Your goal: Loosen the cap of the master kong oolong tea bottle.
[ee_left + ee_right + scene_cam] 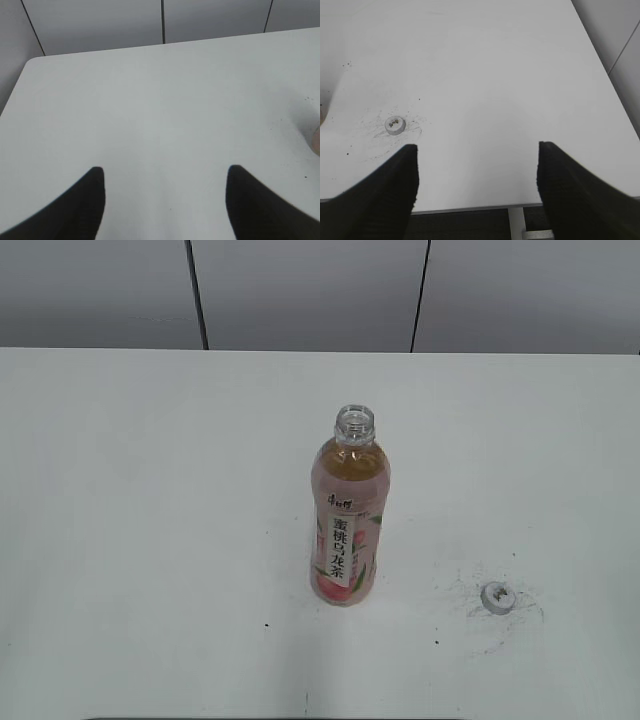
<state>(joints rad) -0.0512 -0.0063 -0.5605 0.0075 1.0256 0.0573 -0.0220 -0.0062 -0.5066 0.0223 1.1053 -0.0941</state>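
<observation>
The master kong oolong tea bottle (349,515) stands upright near the middle of the white table, its mouth bare and uncapped. A sliver of it shows at the right edge of the left wrist view (316,139). The cap (497,596) lies flat on the table to the bottle's right, among dark scuff marks; it also shows in the right wrist view (395,124). My left gripper (165,172) is open and empty over bare table. My right gripper (477,147) is open and empty near the table's front edge, right of the cap. Neither gripper shows in the exterior view.
The white table (150,490) ends at a grey panelled wall (300,290) behind. Its front edge and a table leg (517,222) show in the right wrist view. Dark specks and scuffs mark the surface around the cap.
</observation>
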